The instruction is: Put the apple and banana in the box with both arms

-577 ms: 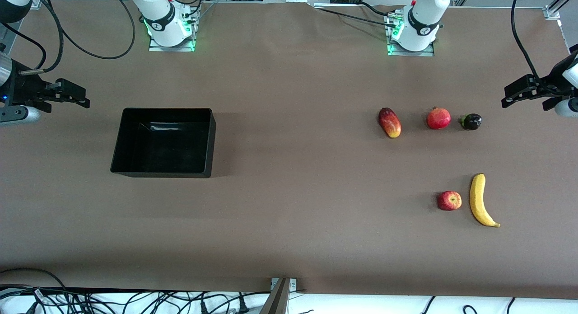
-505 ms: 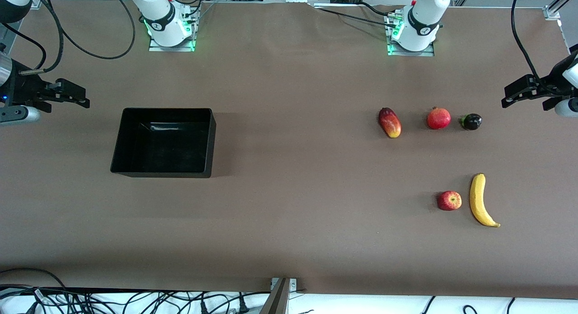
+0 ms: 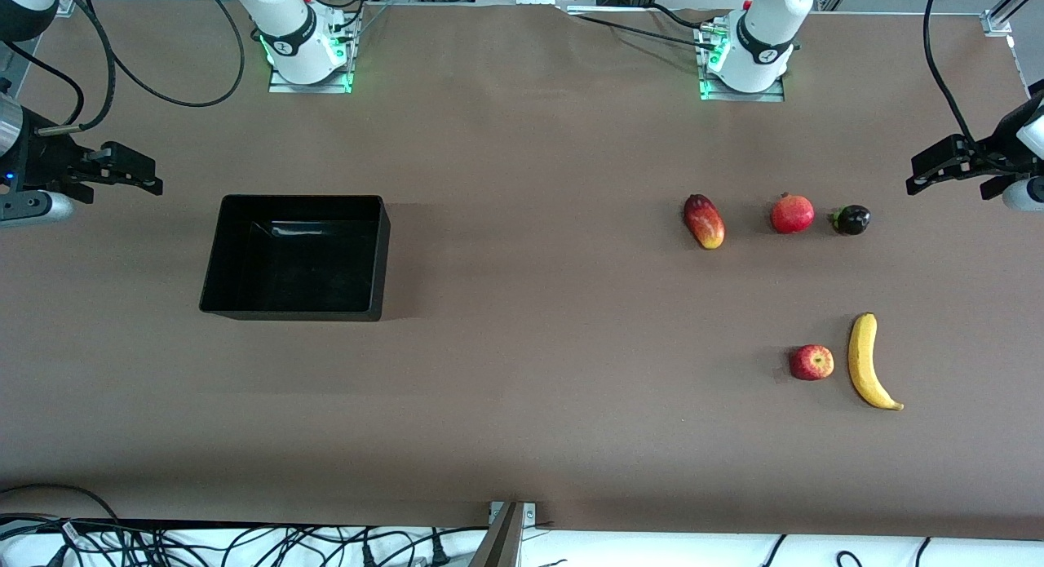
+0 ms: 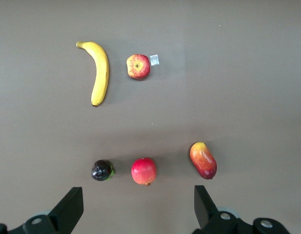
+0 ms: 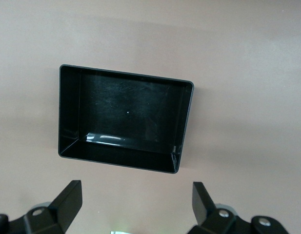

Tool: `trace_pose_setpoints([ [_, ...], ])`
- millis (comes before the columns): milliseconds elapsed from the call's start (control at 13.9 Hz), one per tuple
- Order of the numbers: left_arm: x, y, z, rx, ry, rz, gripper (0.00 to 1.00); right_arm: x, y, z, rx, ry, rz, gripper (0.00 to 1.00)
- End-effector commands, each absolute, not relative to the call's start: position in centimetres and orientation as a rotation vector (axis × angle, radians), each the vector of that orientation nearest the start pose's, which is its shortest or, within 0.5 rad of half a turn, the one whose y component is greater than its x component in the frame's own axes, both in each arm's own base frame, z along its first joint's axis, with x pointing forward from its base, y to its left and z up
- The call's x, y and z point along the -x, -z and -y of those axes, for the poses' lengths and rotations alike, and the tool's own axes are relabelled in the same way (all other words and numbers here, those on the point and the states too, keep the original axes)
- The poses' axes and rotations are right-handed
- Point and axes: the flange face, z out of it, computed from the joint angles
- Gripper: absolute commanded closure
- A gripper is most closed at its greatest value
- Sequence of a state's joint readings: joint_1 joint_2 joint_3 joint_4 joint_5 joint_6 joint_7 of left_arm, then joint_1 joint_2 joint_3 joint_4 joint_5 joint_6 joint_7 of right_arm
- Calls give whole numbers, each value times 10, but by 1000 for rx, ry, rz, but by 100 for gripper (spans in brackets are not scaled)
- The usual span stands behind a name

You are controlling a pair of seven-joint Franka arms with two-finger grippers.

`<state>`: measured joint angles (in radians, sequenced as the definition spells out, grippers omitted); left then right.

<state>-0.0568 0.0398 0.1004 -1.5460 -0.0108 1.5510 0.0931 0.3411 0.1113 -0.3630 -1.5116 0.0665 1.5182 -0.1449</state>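
The red-and-yellow apple (image 3: pixel 811 362) (image 4: pixel 138 66) lies beside the long yellow banana (image 3: pixel 869 361) (image 4: pixel 99 72), toward the left arm's end of the table. The black box (image 3: pixel 303 198) (image 5: pixel 126 74) stands empty toward the right arm's end. My left gripper (image 3: pixel 926 169) (image 4: pixel 138 202) hangs open over the table edge at its own end, apart from all the fruit. My right gripper (image 3: pixel 139 174) (image 5: pixel 135 200) hangs open over the table beside the box, holding nothing.
Farther from the front camera than the apple is a row of three fruits: a red-yellow oval fruit (image 3: pixel 704 221) (image 4: pixel 203 160), a pinkish-red round fruit (image 3: pixel 792 214) (image 4: pixel 144 171) and a dark purple one (image 3: pixel 851 219) (image 4: pixel 102 170). A small white tag (image 4: pixel 154 59) lies by the apple.
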Motion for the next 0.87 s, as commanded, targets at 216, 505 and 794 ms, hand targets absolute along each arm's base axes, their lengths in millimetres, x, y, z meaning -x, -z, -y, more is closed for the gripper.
trace_pose_setpoints([
  [216, -560, -615, -25, 3129, -52, -70, 0, -589, -541, -3, 3144, -255, 176, 0],
  [505, -560, -615, -25, 3129, -54, -77, 0, -587, -438, 11, 3186, -188, 171, 0],
  [794, -560, -609, -29, 3130, -78, -79, 0, -573, -346, 41, 3211, -126, 91, 0],
])
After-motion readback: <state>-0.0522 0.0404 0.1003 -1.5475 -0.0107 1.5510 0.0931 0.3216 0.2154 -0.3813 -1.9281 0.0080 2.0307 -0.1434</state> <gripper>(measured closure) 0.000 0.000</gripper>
